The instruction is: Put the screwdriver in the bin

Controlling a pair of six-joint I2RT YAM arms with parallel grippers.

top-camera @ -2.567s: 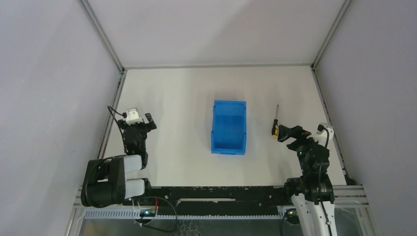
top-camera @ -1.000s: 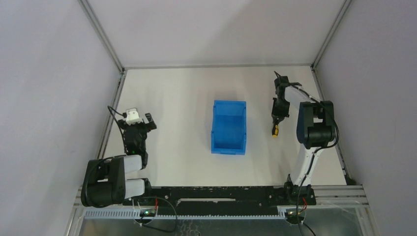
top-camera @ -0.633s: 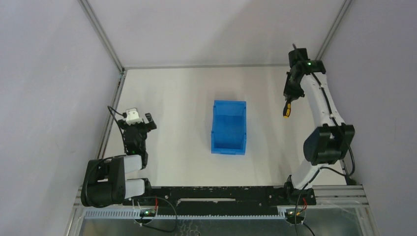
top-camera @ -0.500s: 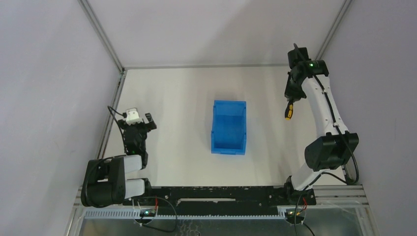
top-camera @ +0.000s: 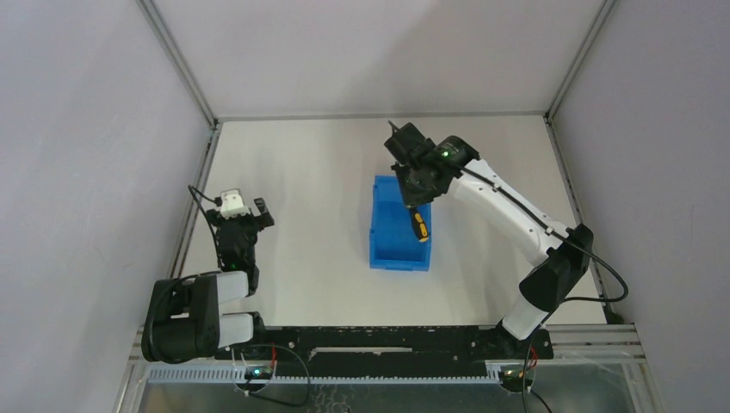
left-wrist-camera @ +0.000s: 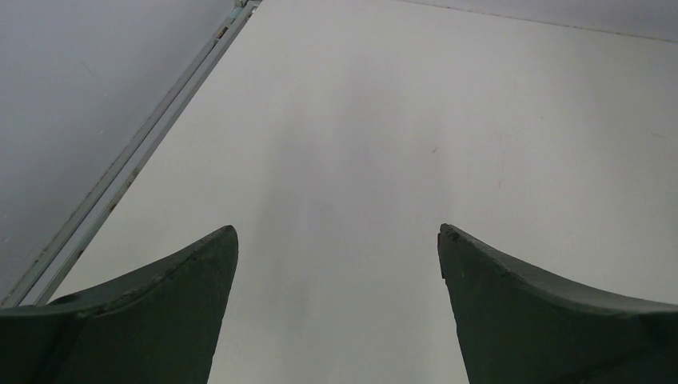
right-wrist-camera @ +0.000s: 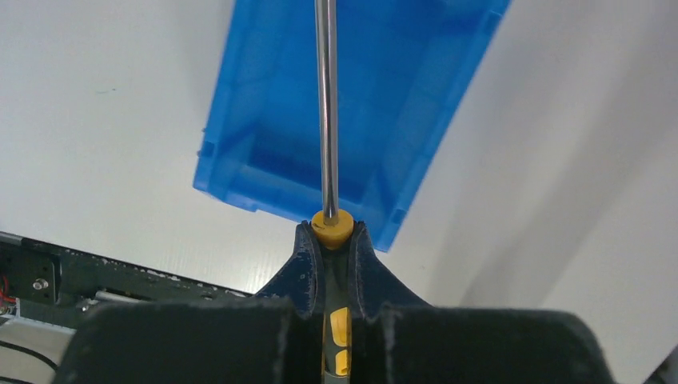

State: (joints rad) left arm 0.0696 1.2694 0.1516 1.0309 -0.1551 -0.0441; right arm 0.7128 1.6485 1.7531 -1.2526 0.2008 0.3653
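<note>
The table (top-camera: 301, 172) and the bin (top-camera: 375, 232) look to you as they did half a second ago; the bin has not shifted. What has changed is your right arm. It was stretched up well to the right of the bin, and it has now swung across so that the right gripper (top-camera: 413, 200) hangs over the bin. Its fingers (right-wrist-camera: 304, 264) are clamped tight on the handle of the screwdriver (top-camera: 419, 226). From the wrist, the thin shaft runs straight out over the bin's open inside. The tool is held in the air above the bin, over its right half, not yet inside. Well to the left of the bin, your left gripper (left-wrist-camera: 336, 248) has stayed put, spread wide with nothing between its fingers.
</note>
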